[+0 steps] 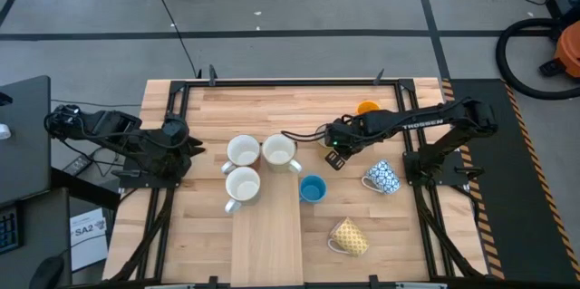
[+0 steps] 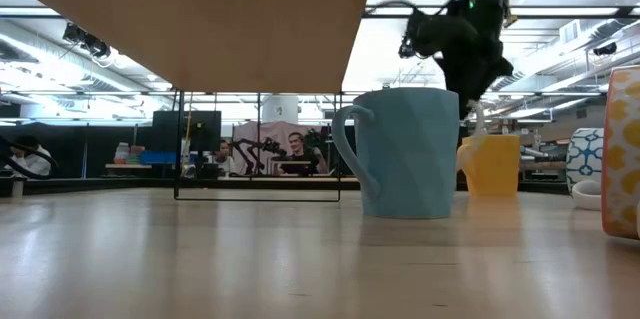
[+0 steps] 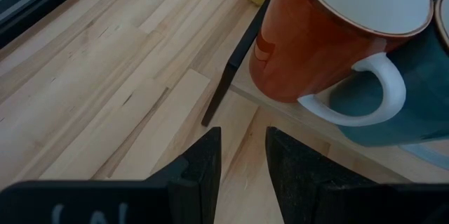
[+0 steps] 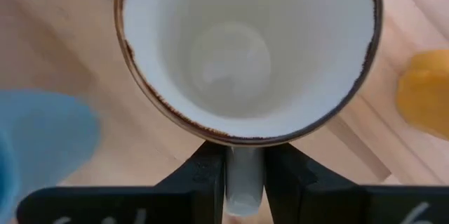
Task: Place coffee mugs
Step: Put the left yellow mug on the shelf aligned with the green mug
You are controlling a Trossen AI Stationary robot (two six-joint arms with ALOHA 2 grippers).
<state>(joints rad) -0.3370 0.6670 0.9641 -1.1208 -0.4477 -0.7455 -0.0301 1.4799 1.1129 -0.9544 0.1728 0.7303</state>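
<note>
blue mug [image 1: 312, 188] – yellow patterned mug [image 1: 349, 236] – orange mug [image 3: 330, 31]

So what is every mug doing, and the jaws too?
cream mug: upright, handle between right jaws
right gripper: shut on cream mug
left gripper: jaws open, empty
white mugs: upright
blue mug: upright
orange mug: upright
blue-and-white mug: on its side
yellow mug: on its side

1. Table [image 1: 272, 235]: pale wood planks, smooth, satin sheen.
2. White mug [image 4: 245, 55]: glossy glazed ceramic, brown speckled rim.
3. Orange mug [image 3: 330, 27]: shiny glaze.
4. Blue mug [image 2: 405, 149]: matt, faceted surface.
</note>
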